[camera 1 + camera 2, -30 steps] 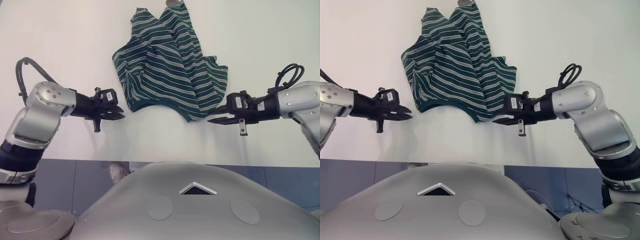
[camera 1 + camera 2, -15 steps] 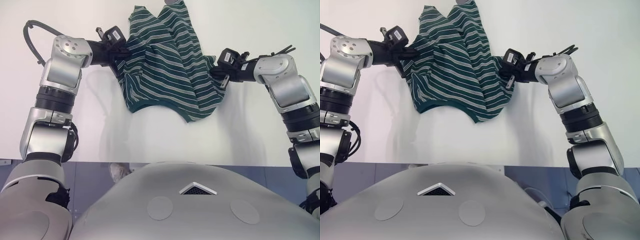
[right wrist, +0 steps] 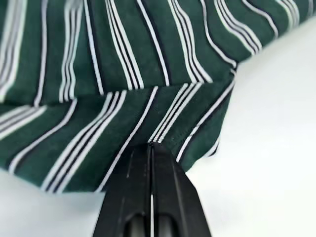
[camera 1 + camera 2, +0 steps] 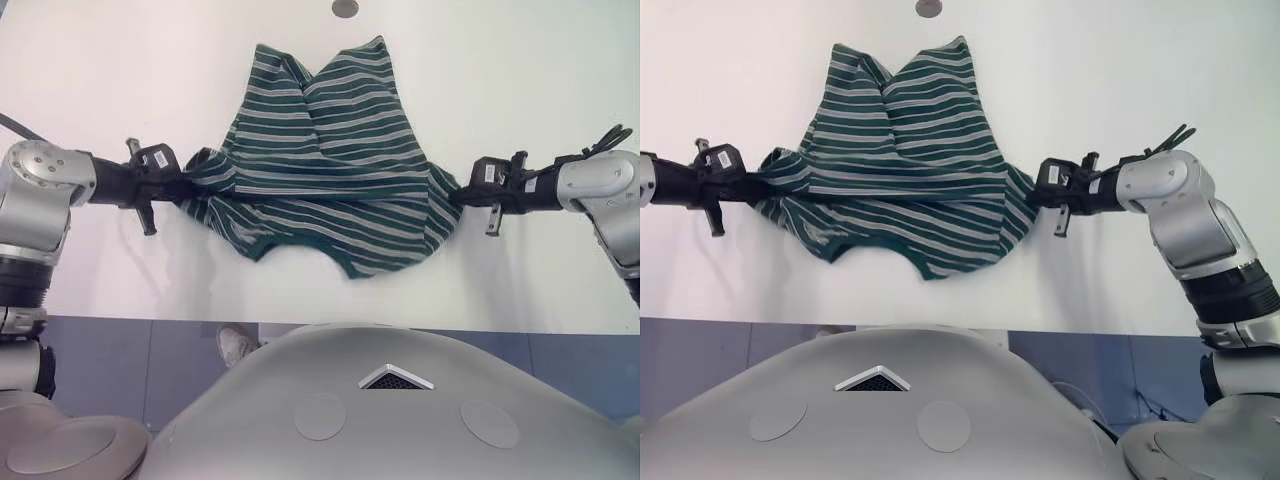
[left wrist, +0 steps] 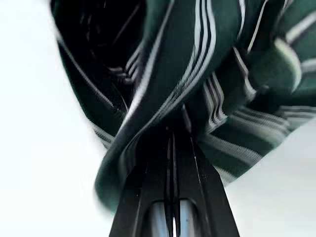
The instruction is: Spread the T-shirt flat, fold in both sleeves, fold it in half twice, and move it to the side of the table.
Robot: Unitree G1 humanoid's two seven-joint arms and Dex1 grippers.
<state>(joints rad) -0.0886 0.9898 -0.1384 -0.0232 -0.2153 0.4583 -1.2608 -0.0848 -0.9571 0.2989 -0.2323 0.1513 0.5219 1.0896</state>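
Left eye view: shirt (image 4: pixel 330 180) lies on the middle of the worktop (image 4: pixel 90 70), stretched taut sideways. Left jaws clamp its left edge; right jaws clamp its right edge, cloth pinched tight in each.

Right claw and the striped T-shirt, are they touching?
Touching. The right wrist view shows the right claw clamped on the edge of the T-shirt, with fabric pinched at its tips.

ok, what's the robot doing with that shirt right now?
It has the striped T-shirt by both sides. The left gripper and right gripper each have their fingers shut on an opposite side edge, with the cloth stretched between them over the white table. The shirt is rumpled and nothing is folded yet.
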